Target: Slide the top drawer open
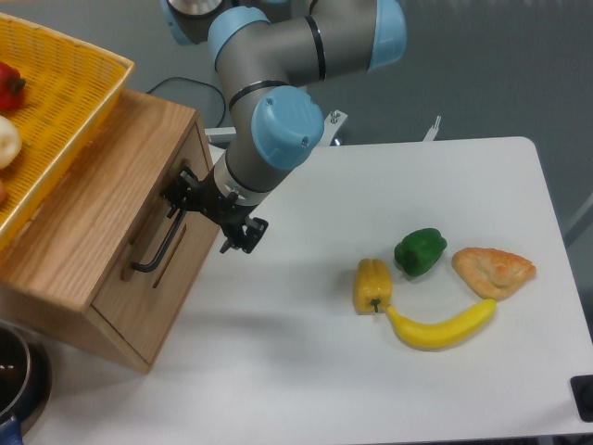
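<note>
Black-fingered, the claw (190, 197) sits at the upper end of the black bar handle (157, 245) on the top drawer (153, 227) — its fingers appear to straddle the bar, though whether they actually pinch it I cannot tell. That drawer front faces the table (306, 389) from the wooden cabinet (79, 232) at the table's left edge. Toward the right edge lie a yellow pepper (372, 285), green pepper (420, 251), banana (441, 326) and pastry (494, 270) — clustered close.
</note>
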Action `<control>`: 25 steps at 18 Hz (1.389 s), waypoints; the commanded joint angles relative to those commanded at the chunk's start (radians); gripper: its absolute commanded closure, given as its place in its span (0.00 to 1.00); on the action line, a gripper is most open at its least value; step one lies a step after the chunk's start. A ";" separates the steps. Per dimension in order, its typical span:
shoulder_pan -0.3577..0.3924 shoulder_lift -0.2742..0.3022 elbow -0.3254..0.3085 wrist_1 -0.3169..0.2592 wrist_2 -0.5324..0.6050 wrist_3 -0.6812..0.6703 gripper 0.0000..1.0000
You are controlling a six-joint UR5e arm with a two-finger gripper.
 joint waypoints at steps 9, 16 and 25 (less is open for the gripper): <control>0.002 -0.002 0.002 0.015 0.002 0.003 0.00; 0.009 -0.002 0.003 0.014 0.035 0.008 0.00; 0.017 0.002 0.011 0.014 0.038 0.008 0.00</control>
